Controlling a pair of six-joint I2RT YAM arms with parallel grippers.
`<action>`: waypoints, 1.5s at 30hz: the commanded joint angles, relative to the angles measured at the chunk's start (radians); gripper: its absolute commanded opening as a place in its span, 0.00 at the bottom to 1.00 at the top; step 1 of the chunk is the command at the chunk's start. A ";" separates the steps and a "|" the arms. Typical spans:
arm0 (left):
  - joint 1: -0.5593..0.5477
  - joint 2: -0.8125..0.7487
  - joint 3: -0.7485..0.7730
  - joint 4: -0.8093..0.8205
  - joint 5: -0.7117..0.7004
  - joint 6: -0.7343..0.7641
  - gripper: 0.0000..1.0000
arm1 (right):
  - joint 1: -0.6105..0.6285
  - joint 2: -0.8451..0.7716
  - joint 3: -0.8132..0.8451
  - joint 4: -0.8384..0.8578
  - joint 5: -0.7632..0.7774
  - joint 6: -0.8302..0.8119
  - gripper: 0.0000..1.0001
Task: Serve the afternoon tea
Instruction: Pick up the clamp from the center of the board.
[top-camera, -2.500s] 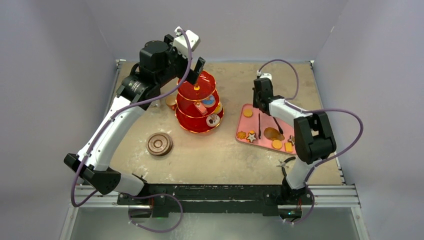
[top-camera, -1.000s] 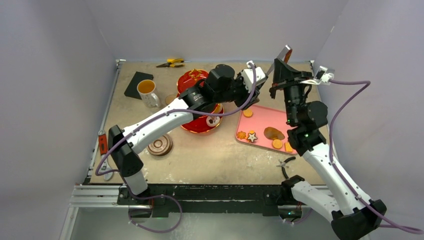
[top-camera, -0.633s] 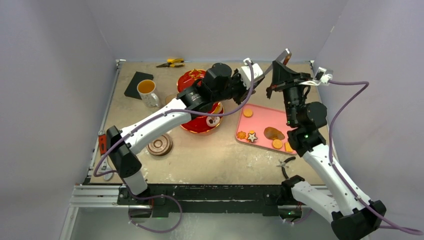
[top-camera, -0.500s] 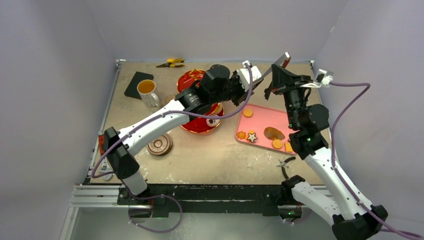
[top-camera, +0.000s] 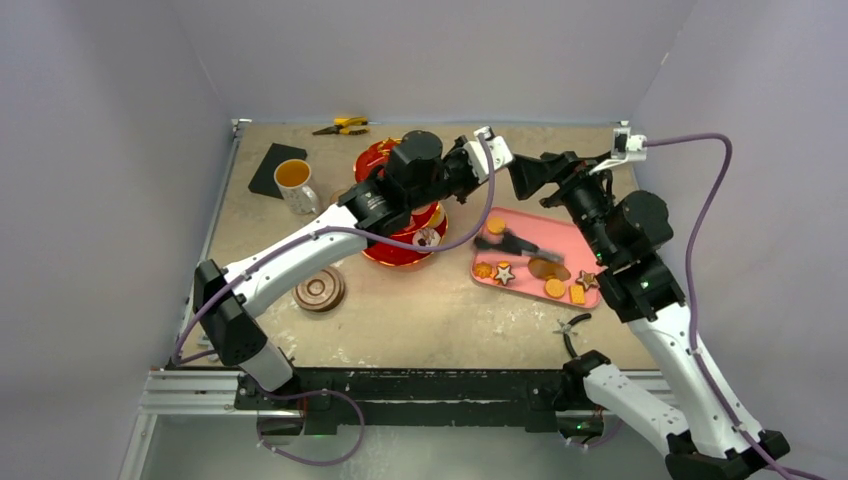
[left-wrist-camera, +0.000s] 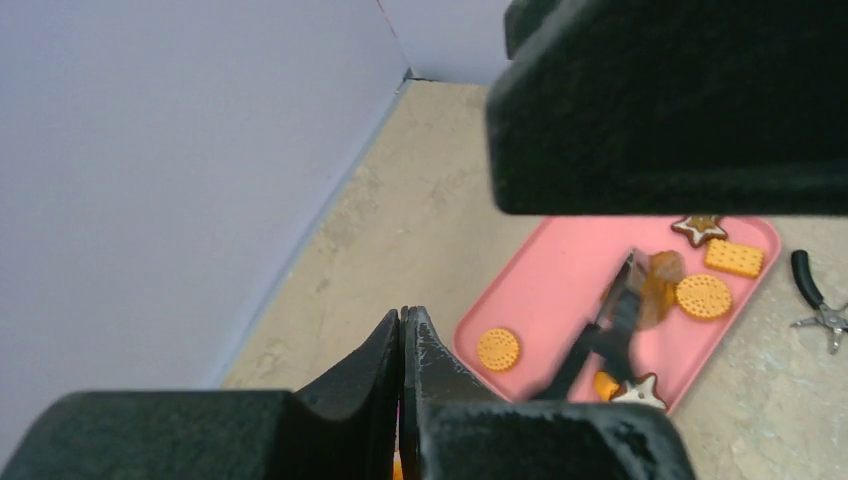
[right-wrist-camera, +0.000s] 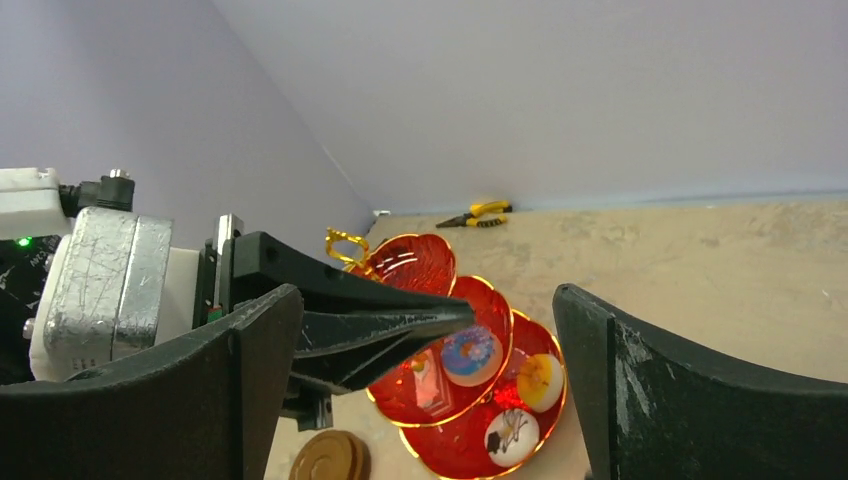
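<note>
Red with gold rims, the three-tier stand (top-camera: 398, 248) sits toward the back of the surface in the top view, half covered by the left arm reaching across it. The left fingers (top-camera: 505, 163) are pressed together on nothing. They poke between the right fingers (top-camera: 526, 176), which are spread wide and hold nothing. Black tongs (top-camera: 507, 243) blur over the pink tray (top-camera: 565, 228), gripped by neither; I cannot tell whether they rest on it. The white mug (top-camera: 293, 183) stands back-left and the brown saucers (top-camera: 319, 289) lie near-left of the stand. Tan surface shows between the saucers and the tray, which lies near the right edge.

From the left wrist, the fingertips meet with nothing between them. Below are the tray's biscuits (left-wrist-camera: 498, 349), and black pliers (left-wrist-camera: 815, 300) lie just past the tray's corner.

From the right wrist, its own fingers frame the left pair's closed wedge. This view best shows the stand's pastries (right-wrist-camera: 470, 352) on the lower tiers.
</note>
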 joint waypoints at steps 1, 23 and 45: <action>0.001 -0.061 -0.028 0.121 -0.045 0.091 0.00 | 0.002 0.019 0.149 -0.275 -0.026 -0.024 0.99; 0.002 -0.187 -0.152 0.032 -0.002 0.015 0.00 | -0.050 0.413 0.080 -0.279 0.237 -0.016 0.85; 0.018 -0.241 -0.149 -0.018 -0.010 -0.003 0.00 | -0.078 1.116 0.351 -0.098 0.082 0.032 0.67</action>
